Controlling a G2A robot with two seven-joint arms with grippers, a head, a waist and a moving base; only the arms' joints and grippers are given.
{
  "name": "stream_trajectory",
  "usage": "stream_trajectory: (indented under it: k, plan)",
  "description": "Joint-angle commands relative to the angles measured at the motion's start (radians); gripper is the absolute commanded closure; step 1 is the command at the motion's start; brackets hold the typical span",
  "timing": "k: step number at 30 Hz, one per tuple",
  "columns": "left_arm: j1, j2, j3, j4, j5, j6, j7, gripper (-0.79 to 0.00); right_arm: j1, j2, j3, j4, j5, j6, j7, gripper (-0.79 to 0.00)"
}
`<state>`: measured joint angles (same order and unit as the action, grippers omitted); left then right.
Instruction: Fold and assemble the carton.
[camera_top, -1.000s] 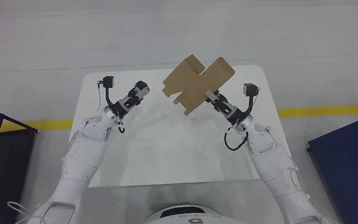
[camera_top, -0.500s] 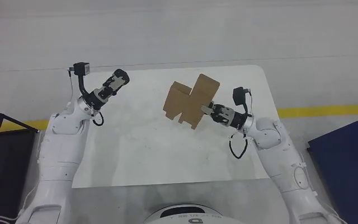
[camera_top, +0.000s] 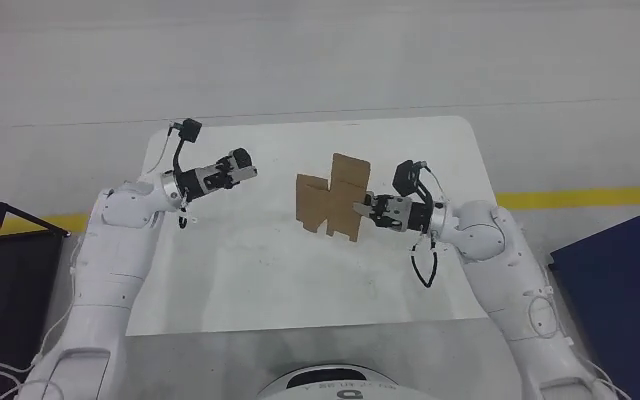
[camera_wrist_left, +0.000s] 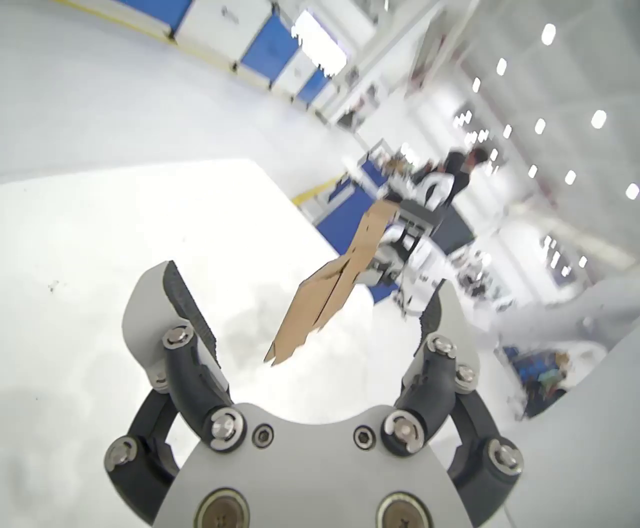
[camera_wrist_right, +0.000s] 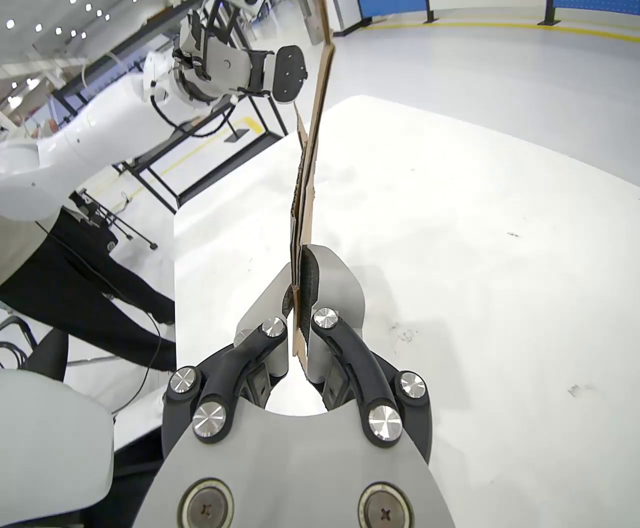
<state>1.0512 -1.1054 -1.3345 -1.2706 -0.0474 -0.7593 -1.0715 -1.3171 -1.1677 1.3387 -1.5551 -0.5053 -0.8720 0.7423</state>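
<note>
The right gripper (camera_top: 366, 211) pinches one edge of the flat carton (camera_top: 330, 192), held upright above the middle of the counter (camera_top: 300, 290), and the left gripper (camera_top: 244, 168) hangs open well to its left, so a push there could twist the carton out of that thin pinch.
</note>
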Motion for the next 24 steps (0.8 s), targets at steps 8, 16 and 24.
stream_trajectory:
  k: [8,16,24]
  plan:
    - [-0.128,0.093,0.255,-0.147,0.11,0.012,-0.002,-0.326,-0.007,0.032,0.014,-0.145,0.095,0.057,0.177,0.0]
    - [-0.223,0.157,0.443,-0.102,0.098,-0.068,0.078,-0.246,0.013,0.043,-0.053,-0.166,0.122,0.058,0.23,0.0]
    - [-0.287,0.184,0.615,-0.087,0.005,-0.115,0.125,-0.234,0.02,0.056,-0.074,-0.16,0.141,0.054,0.238,0.0]
